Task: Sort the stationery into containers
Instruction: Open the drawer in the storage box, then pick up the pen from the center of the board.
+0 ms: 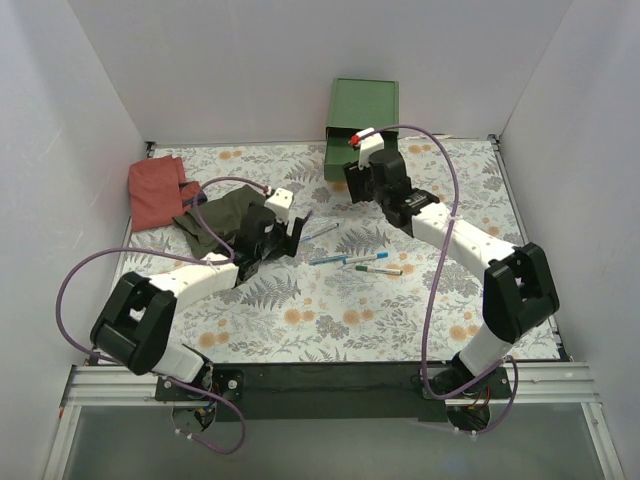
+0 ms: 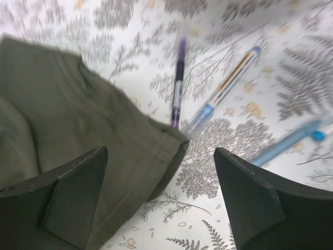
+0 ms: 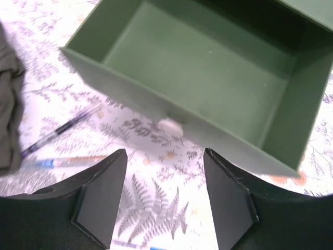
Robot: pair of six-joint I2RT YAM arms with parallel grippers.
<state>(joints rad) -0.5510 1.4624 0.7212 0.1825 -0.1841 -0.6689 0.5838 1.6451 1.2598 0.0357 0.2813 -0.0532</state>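
Observation:
The green chest (image 1: 362, 105) stands at the back of the table. Its green drawer (image 3: 208, 62) is pulled out and holds nothing; its white knob (image 3: 170, 126) sits just ahead of my right gripper (image 3: 165, 153), which is open and empty. The red-orange and yellow drawers are hidden. My right gripper (image 1: 355, 183) hovers at the chest's front. My left gripper (image 2: 160, 152) is open and empty above the edge of the dark green cloth (image 2: 62, 114). A purple pen (image 2: 178, 86), a clear blue pen (image 2: 223, 88) and a blue-capped pen (image 2: 291, 140) lie just beyond it. Several pens (image 1: 365, 260) lie mid-table.
The red cloth (image 1: 158, 190) lies at the back left, with the dark green cloth (image 1: 215, 215) beside it under my left arm (image 1: 200, 275). White walls close the table on three sides. The floral mat (image 1: 330, 320) covers the table.

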